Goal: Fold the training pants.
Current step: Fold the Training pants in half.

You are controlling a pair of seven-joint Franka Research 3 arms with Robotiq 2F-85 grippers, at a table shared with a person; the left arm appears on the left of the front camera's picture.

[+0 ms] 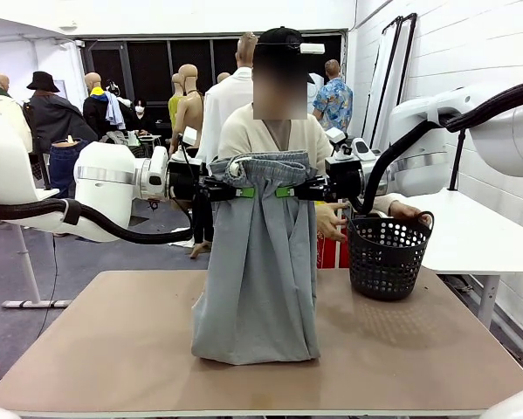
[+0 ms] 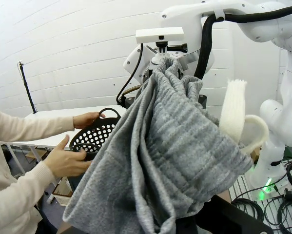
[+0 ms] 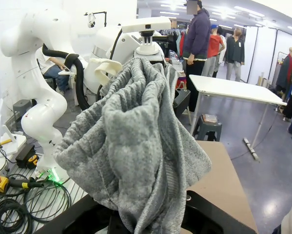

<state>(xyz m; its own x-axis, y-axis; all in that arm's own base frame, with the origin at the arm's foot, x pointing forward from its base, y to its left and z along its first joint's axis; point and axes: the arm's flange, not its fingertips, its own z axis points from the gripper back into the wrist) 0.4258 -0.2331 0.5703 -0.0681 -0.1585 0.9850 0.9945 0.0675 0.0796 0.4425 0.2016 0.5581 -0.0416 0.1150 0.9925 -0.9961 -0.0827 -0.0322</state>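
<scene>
The light grey training pants [image 1: 259,262] hang upright over the table's middle, their lower end resting bunched on the tabletop [image 1: 113,349]. My left gripper [image 1: 242,191] is shut on the gathered waistband at its left side, and my right gripper [image 1: 285,190] is shut on it at its right side. Both hold the waistband level at the person's chest height. In the left wrist view the grey fabric [image 2: 170,156] drapes over my fingers and hides them. The right wrist view shows the bunched waistband [image 3: 136,141] covering that gripper's fingers too.
A black perforated basket [image 1: 387,253] is in the air over the table's right side, held by the person's hands [image 1: 331,220] at its rim. The person stands right behind the pants. A white table [image 1: 471,236] lies beyond at the right.
</scene>
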